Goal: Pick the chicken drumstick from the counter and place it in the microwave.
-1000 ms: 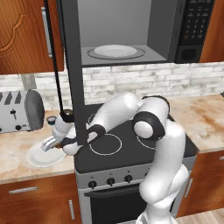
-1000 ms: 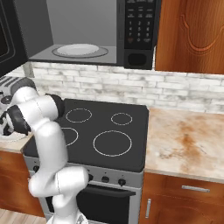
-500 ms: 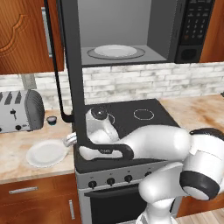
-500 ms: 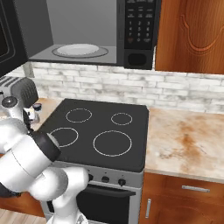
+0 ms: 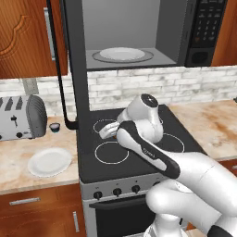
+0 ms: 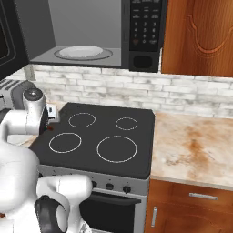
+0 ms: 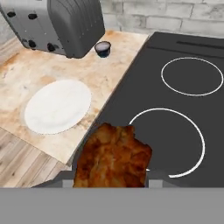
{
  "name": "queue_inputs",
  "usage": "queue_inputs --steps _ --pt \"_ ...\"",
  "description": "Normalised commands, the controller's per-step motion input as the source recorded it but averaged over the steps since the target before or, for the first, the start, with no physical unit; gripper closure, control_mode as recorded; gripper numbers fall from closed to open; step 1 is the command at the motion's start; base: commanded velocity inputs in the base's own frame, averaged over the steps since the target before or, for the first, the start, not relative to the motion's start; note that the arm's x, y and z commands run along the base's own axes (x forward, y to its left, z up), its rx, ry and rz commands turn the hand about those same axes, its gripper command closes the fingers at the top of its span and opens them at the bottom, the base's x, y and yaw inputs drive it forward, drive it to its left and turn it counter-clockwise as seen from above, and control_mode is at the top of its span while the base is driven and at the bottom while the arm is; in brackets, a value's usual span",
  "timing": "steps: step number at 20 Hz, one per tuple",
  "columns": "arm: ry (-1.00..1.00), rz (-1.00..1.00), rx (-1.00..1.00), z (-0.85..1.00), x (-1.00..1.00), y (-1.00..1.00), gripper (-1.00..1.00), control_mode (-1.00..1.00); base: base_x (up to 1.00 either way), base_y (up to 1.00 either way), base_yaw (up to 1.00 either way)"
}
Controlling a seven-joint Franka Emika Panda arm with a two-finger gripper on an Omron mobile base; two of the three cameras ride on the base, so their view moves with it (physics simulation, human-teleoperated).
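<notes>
The chicken drumstick (image 7: 113, 158) is clenched in the gripper (image 7: 111, 177), held up in the air above the front left ring of the black stovetop (image 7: 183, 113) (its browned, crusty meat bulges up between the fingers in the hand view). Below and to the side, a white plate (image 7: 57, 106) lies on the beige tabletop (image 7: 43, 65), with a small dark cup (image 7: 103, 48) just beside the silver toaster (image 7: 61, 22). In the left base view the arm (image 5: 152, 152) bends low over the stovetop, and above it the microwave (image 5: 134, 32) stands open, another white plate on its round turntable (image 5: 122, 54).
</notes>
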Motion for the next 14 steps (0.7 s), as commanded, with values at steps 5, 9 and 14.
queue_inputs --steps 5,9,14 --pt "0.08 0.0 -0.09 1.0 -0.02 -0.74 1.0 -1.0 0.0 0.0 0.0" --pt "0.03 0.0 -0.13 1.0 0.23 -0.34 1.0 -1.0 0.0 0.0 0.0" --pt "-0.05 -0.02 -0.11 1.0 0.78 0.02 1.0 -1.0 0.0 0.0 0.0"
